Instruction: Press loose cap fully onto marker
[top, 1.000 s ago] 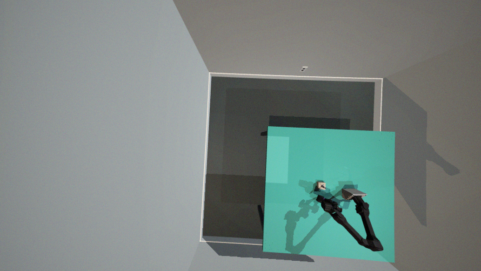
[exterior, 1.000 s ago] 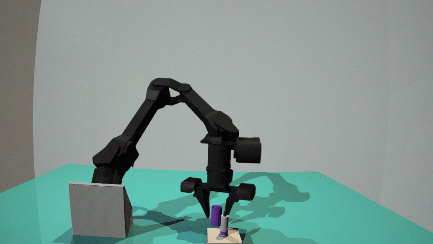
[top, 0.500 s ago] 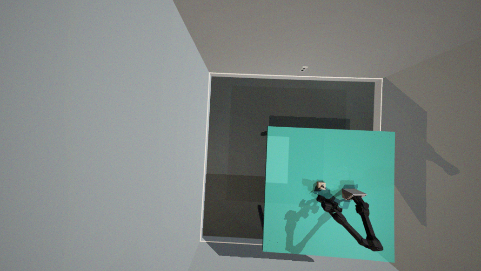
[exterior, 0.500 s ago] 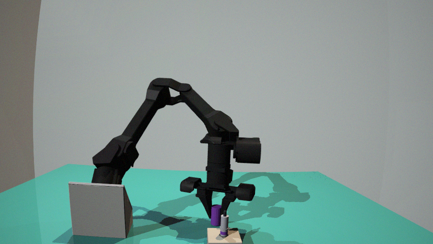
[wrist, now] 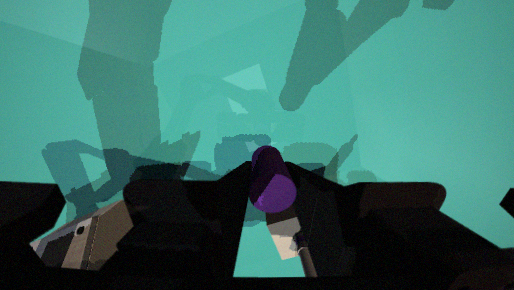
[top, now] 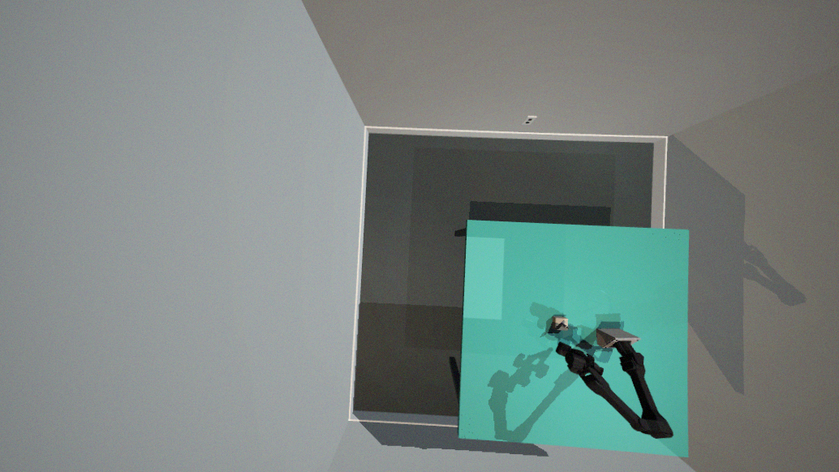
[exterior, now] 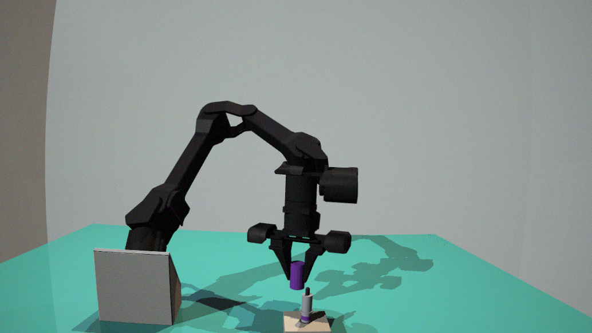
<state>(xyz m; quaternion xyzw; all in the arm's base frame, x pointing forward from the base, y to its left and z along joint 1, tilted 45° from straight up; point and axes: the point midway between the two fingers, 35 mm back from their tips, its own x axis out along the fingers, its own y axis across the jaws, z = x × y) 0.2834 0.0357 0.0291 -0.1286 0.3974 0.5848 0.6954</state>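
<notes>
The purple cap (exterior: 296, 274) (wrist: 273, 192) is upright between the fingers of my gripper (exterior: 297, 280) (wrist: 267, 166), which is shut on it. The cap is held up off the table, its lower end a little above the marker tip's height in the exterior view. The marker (exterior: 306, 304) (wrist: 306, 260) stands upright, uncapped, with its dark tip up, in the pale holder block (exterior: 292, 324) (wrist: 284, 247) (top: 563, 319). In the exterior view the cap is slightly left of the tip. In the wrist view the marker is below and right of the cap, partly against the right finger.
A large grey wedge-shaped block (top: 616, 336) (exterior: 132, 285) (wrist: 105, 235) stands on the green table (top: 528, 263) (exterior: 476, 297), left of the holder and in front of the arm's base in the exterior view. Shadows of the arm fall across the table.
</notes>
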